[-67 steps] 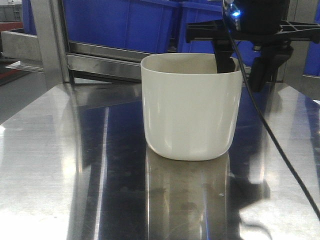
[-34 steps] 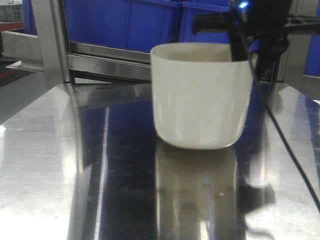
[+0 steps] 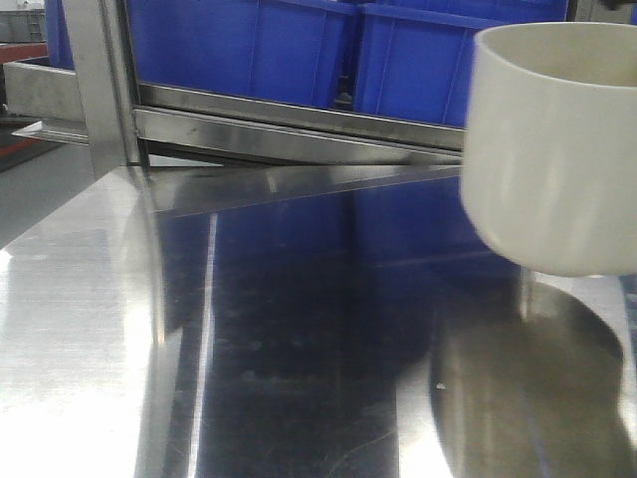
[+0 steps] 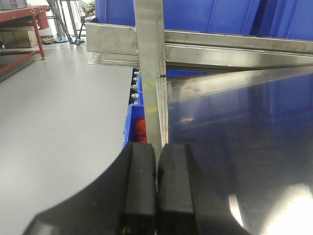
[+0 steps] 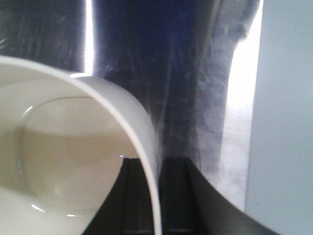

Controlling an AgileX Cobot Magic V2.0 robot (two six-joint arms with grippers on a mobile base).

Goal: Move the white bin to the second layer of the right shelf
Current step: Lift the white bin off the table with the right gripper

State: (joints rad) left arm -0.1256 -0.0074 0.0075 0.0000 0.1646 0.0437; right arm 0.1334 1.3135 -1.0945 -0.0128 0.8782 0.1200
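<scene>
The white bin [image 3: 552, 149] hangs in the air at the right edge of the front view, lifted clear of the steel tabletop [image 3: 249, 329]. In the right wrist view my right gripper [image 5: 155, 196] is shut on the bin's wall [image 5: 127, 112], one finger inside and one outside, and I look down into the bin's empty inside. My left gripper [image 4: 156, 191] is shut and empty, near the table's left edge by a steel post [image 4: 150, 58]. The roller-track shelf level is partly in view in the left wrist view, beside the post.
Blue crates [image 3: 299, 50] sit on a steel rack rail [image 3: 299, 124] behind the table. A steel upright [image 3: 100, 80] stands at the back left. Grey floor [image 4: 58, 107] lies left of the table, with a red bench [image 4: 19, 19] beyond.
The white bin has risen off the tabletop and moved to the right and nearer the camera, held by my right gripper. The right arm has left the front view.
</scene>
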